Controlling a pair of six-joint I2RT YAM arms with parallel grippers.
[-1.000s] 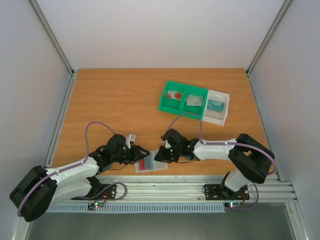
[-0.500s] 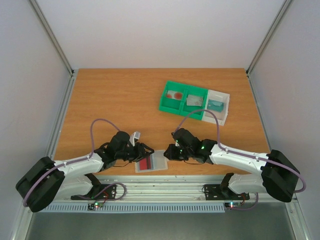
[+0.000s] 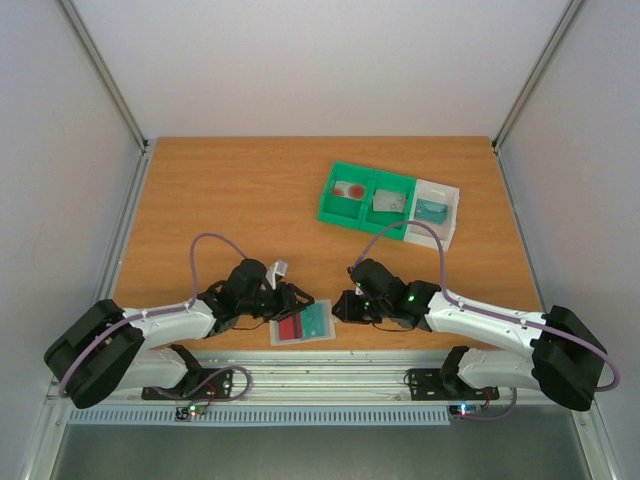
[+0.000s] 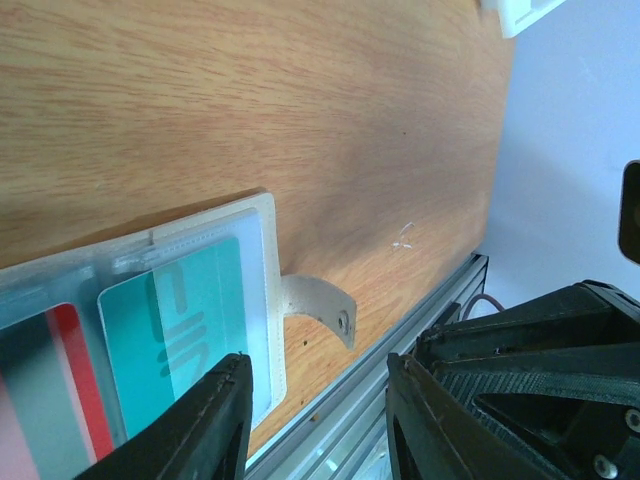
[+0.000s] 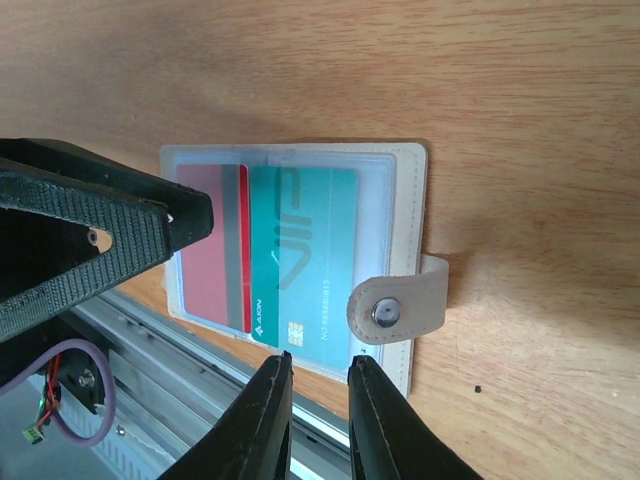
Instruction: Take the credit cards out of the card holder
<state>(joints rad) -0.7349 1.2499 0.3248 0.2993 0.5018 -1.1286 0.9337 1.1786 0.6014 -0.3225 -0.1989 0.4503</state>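
Teal card point(image 5: 300, 245) and red card point(image 5: 210, 245) lie inside holder point(image 3: 302, 323) at table's point(image 3: 250, 200) near edge. Left gripper point(image 4: 315, 400) and right gripper point(image 5: 318, 365) flank it, fingers apart, empty. Likely extraction step; next move calls for pinning holder and pinching a card edge.

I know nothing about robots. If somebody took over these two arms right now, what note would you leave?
Left gripper open, empty, over the flat translucent grey-blue plastic card holder.
Right gripper barely open, empty, near its tab.
Holder lies at the wooden table's near edge, thin teal card and red-marked card inside.
Done: other cards sit in the green two-compartment bin and white tray.
Left: pull out both.
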